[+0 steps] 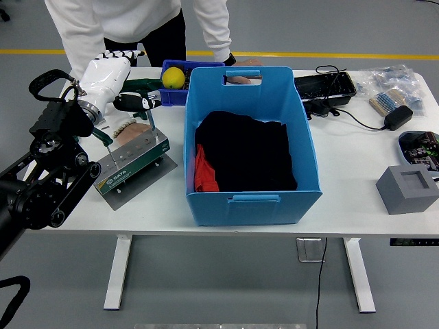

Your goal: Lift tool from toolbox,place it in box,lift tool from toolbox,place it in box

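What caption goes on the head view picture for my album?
Left robot hand reaches over the green toolbox beside the blue box, a person's hand steadying it.

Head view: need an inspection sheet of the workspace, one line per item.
Surface: white table, bare along the near edge.
Job's things: green tool holder sits tilted at left with T-handle tools standing in it; blue box at centre holds black and red cloth, no tool visible inside.
Clutter: yellow ball in a small blue bin, black tray, brush, grey block.
Grippers: left hand hangs above the holder, fingers extended, holding nothing; right hand not in view.
Cables: black cable with adapter lies at right.
Surroundings: a person at the far side rests one hand by the holder, the other behind the box.
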You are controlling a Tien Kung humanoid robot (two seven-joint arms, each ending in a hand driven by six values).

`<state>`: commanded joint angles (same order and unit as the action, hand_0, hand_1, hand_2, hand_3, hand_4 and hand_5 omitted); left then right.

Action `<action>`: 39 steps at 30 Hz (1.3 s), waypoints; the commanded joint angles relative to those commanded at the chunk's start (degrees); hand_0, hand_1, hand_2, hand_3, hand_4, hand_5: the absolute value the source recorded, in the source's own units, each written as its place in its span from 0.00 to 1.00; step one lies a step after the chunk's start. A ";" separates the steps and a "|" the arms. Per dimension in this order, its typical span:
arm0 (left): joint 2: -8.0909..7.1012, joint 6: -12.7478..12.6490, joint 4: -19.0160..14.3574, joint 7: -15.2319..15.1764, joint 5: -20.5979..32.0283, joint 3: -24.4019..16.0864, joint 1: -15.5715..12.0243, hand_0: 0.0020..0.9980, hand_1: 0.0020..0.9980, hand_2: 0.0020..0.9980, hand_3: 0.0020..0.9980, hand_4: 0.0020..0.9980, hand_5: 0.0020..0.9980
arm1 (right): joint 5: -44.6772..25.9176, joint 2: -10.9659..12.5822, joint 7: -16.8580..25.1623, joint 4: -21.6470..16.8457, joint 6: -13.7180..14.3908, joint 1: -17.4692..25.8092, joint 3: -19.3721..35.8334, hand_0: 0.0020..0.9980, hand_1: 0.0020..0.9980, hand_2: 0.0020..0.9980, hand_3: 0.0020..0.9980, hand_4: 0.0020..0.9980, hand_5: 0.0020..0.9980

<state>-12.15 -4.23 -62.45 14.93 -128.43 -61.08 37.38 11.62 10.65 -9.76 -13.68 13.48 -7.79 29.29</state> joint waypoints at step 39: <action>3.55 -0.33 13.41 4.42 4.55 5.22 7.28 0.23 0.15 0.19 0.29 1.00 0.80 | 1.99 0.64 -0.55 -0.02 -0.38 -1.08 0.50 0.65 0.63 0.70 0.56 0.79 0.68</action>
<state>-8.60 -4.55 -49.04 19.35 -123.88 -55.86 44.66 13.60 11.28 -10.31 -13.70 13.10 -8.87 29.79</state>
